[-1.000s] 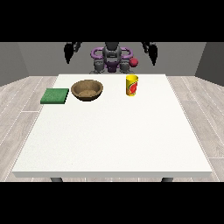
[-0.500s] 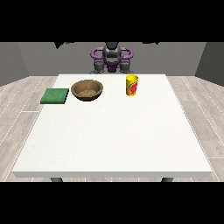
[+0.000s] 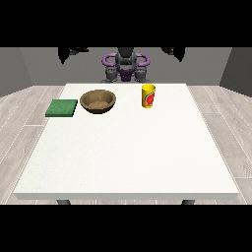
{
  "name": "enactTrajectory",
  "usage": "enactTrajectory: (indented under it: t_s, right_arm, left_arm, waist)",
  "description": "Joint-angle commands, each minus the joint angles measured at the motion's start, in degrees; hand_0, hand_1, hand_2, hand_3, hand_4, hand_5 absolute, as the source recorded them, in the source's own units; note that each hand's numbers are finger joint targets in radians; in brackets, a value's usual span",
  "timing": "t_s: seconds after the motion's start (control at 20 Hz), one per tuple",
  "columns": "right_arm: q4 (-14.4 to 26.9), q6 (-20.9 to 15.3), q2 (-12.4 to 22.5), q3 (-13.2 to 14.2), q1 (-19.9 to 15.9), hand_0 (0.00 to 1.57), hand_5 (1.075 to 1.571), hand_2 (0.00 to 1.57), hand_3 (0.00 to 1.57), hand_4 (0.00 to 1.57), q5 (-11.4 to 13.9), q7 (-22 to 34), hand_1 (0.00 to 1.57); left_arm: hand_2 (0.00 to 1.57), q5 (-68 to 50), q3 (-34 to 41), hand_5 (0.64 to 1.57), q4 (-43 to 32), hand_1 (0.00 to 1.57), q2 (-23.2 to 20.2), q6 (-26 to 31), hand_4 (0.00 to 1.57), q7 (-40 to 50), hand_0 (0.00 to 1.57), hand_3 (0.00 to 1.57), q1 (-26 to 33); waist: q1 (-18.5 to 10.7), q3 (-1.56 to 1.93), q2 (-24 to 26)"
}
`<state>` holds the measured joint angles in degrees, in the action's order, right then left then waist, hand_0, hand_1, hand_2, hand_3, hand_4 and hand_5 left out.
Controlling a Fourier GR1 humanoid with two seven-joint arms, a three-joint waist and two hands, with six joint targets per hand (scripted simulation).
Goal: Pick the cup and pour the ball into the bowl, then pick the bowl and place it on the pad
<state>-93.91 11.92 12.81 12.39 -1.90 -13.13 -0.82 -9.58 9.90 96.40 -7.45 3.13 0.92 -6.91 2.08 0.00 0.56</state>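
A yellow cup [image 3: 148, 95] with a red mark stands upright on the white table [image 3: 128, 157], right of centre at the far side. No ball is visible from here. Left of the cup sits a brown wooden bowl [image 3: 98, 101], and a flat green pad [image 3: 62, 108] lies at the table's left edge beside it. Both arms are raised and spread wide behind the table. The hand at the view's left [image 3: 73, 51] and the hand at the view's right [image 3: 174, 51] show only as dark shapes at the top edge, far above and behind the objects, holding nothing.
The robot's torso [image 3: 126, 66] stands behind the table's far edge. Grey wood floor surrounds the table, with grey walls behind.
Both hands have risen and swung outward from beside the torso to the view's top edge. A small red spot seen near the hand at the view's right no longer shows. Cup, bowl and pad have not moved.
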Motion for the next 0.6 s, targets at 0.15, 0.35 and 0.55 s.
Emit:
enactTrajectory:
  t_s: [0.15,0.35,0.55]
  right_arm:
    - [4.5,1.2,-0.6,0.8,-2.6,0.0,1.57,0.0,0.0,0.0,0.9,-5.7,0.0]
    - [3.6,2.4,-0.9,-0.3,-0.4,0.0,1.571,0.0,0.0,0.0,2.2,-7.8,0.0]
    - [6.4,2.3,-0.5,-0.3,-2.7,0.0,1.571,0.0,0.0,0.0,4.0,-10.3,0.0]
  left_arm:
    - [0.0,4.1,-1.0,1.524,-10.4,0.0,2.5,0.8,0.0,-16.1,0.0,0.0,-0.2]
    - [0.0,6.7,-1.2,1.523,-19.2,0.0,5.2,-1.0,0.0,-26.3,0.0,0.0,1.0]
    - [0.0,8.6,-3.4,1.517,-26.3,0.0,7.3,-6.5,0.0,-29.3,0.0,0.0,-4.2]
  waist:
    - [0.3,-0.01,-5.9]
    - [2.4,-0.02,-6.6]
    - [3.6,-0.01,-8.7]
